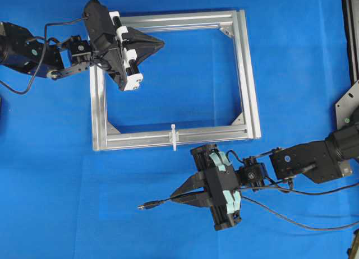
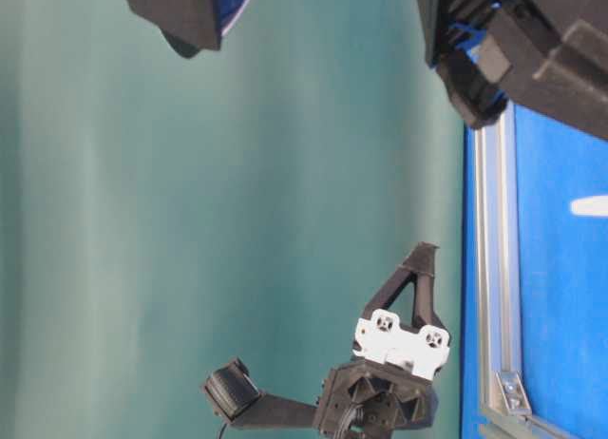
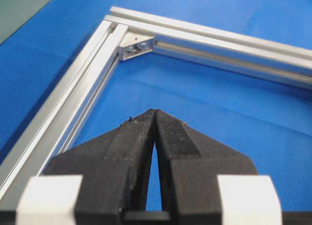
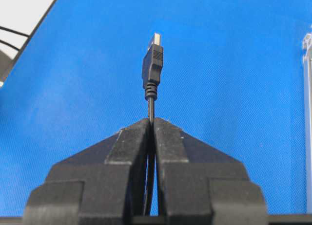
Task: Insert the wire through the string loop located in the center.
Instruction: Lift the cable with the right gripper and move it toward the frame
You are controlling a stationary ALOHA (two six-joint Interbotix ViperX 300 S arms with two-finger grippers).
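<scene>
Overhead: Holding the wire (image 1: 168,202) pinched a little behind its plug, right tool (image 1: 180,196) sits just outside the near bar of the frame (image 1: 247,74), plug pointing left, away from the string loop (image 1: 174,137). Needs turning toward the loop, plug leading, aimed straight through. Blue surface (image 1: 67,203) open on that side of the frame.
Left tool (image 1: 160,44): fully closed, holding nothing, over the frame's far left corner, well apart from the loop.
Table-level: left tool above the frame bar; loop not clear.
Left wrist: closed tips, frame corner ahead.
Right wrist: jaws clamped on the wire, short stub free, so little droop; frame edge at right.
</scene>
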